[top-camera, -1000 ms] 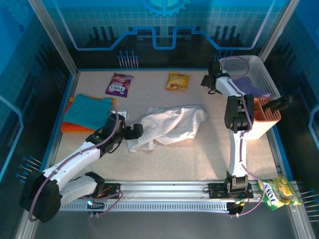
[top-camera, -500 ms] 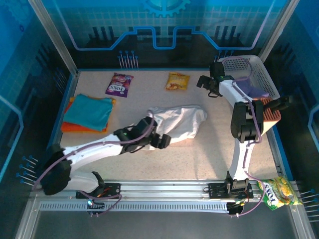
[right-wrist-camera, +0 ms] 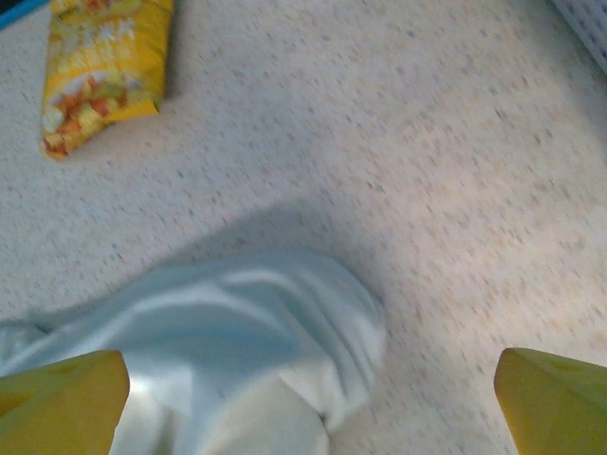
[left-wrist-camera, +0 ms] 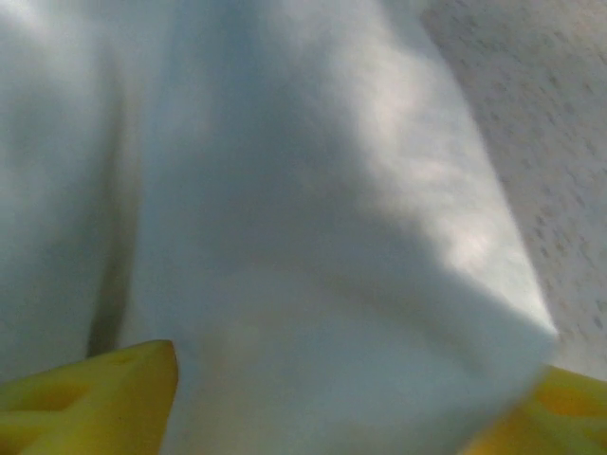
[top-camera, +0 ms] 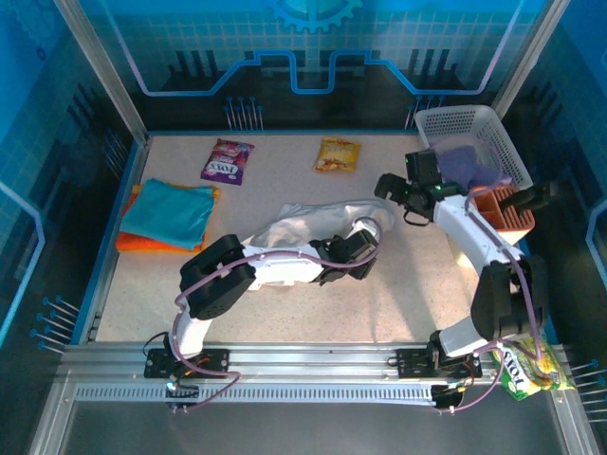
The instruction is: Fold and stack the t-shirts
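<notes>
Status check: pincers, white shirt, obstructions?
Left pincer around white t-shirt, grip unclear. Right pincer open above its end. Yellow snack packet lies apart, beyond.

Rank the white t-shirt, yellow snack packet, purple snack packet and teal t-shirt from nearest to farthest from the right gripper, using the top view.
1. white t-shirt, mid-table, just left of the right gripper.
2. yellow snack packet, at the back.
3. purple snack packet, back left.
4. teal t-shirt, far left.
</notes>
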`<state>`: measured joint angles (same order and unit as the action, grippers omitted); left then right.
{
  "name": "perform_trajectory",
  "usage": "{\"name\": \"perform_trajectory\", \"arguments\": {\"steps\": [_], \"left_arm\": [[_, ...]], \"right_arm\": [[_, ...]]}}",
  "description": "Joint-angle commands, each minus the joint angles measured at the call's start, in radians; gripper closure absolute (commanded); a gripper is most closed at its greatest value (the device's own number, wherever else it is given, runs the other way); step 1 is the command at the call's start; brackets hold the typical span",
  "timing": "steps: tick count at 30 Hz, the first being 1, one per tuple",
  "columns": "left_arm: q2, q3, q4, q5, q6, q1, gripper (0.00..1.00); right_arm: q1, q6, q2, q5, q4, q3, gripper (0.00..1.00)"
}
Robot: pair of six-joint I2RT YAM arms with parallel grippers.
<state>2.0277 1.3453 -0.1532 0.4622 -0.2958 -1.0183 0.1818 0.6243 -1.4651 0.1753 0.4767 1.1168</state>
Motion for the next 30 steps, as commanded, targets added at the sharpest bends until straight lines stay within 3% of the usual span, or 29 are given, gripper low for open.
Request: {"name": "perform_trajectory", "arguments": {"steps": [1, 3, 7, 12, 18, 24, 30], "left_arm": [[-0.010, 0.030, -0.029, 0.073, 0.003, 0.024, 0.56], [-0.051, 0.012, -0.043, 0.032, 0.021, 0.045, 0.80], [-0.208, -0.068, -0.079, -0.065, 0.056, 0.107, 1.00], [-0.440, -0.189, -0.116, -0.271, 0.065, 0.236, 1.00], [-0.612, -0.271, -0.178, -0.546, 0.034, 0.441, 1.00], [-0.666, -0.314, -0.199, -0.654, 0.022, 0.569, 1.00], [-0.682, -0.325, -0.178, -0.680, -0.001, 0.597, 1.00]], "right_arm": [[-0.015, 0.023, 0.077, 0.012, 0.036, -0.078, 0.00], [-0.018, 0.021, 0.102, 0.001, 0.035, -0.125, 0.00], [-0.020, 0.020, 0.126, -0.067, -0.007, -0.203, 0.00], [-0.012, 0.007, 0.119, -0.153, -0.080, -0.283, 0.00], [0.042, -0.024, 0.105, -0.271, -0.205, -0.336, 0.04], [0.149, -0.089, 0.045, -0.392, -0.341, -0.348, 0.06], [0.215, -0.106, -0.036, -0.423, -0.393, -0.334, 0.06]]}}
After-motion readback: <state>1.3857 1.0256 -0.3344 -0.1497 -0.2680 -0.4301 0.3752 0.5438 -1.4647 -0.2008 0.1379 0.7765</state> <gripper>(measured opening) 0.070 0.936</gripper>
